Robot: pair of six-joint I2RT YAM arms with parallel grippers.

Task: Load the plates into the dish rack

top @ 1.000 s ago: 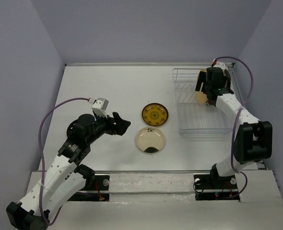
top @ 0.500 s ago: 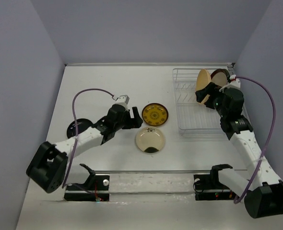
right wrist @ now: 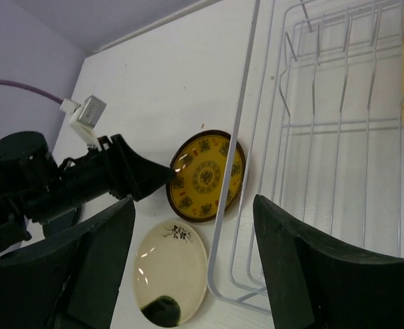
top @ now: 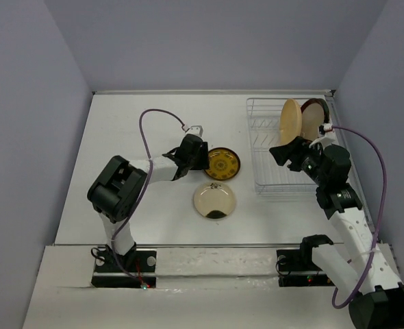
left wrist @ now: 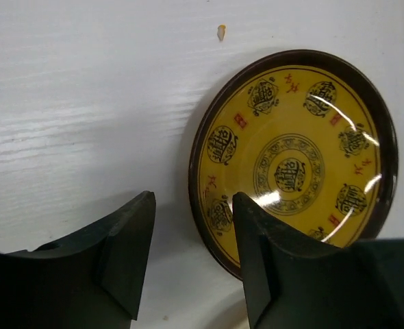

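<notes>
**White table, two plates racked and three waiting**

Lilac walls box in the white table [top: 140, 116]. On its far right sits the clear wire dish rack [top: 287, 177]. The plain orange-yellow plate [top: 290, 121] and the red-rimmed beige plate [top: 315, 114] stand on edge at its far end, propped by the dividers so they stay upright.

Flat near the table's middle lies the cream plate with a dark spot [top: 214, 200]. Just beyond it is the small dark brown-and-gold patterned plate [top: 222, 164].

The left gripper [top: 204, 160] is low at that small plate's left edge. Its jaws are apart and straddle the rim, which looks like a setup for pinching it. The right gripper [top: 286, 151] hangs over the rack, spread wide and empty.

No brand or label shows, and the gold plate's dark medallions look like stylised characters I can't read.
</notes>
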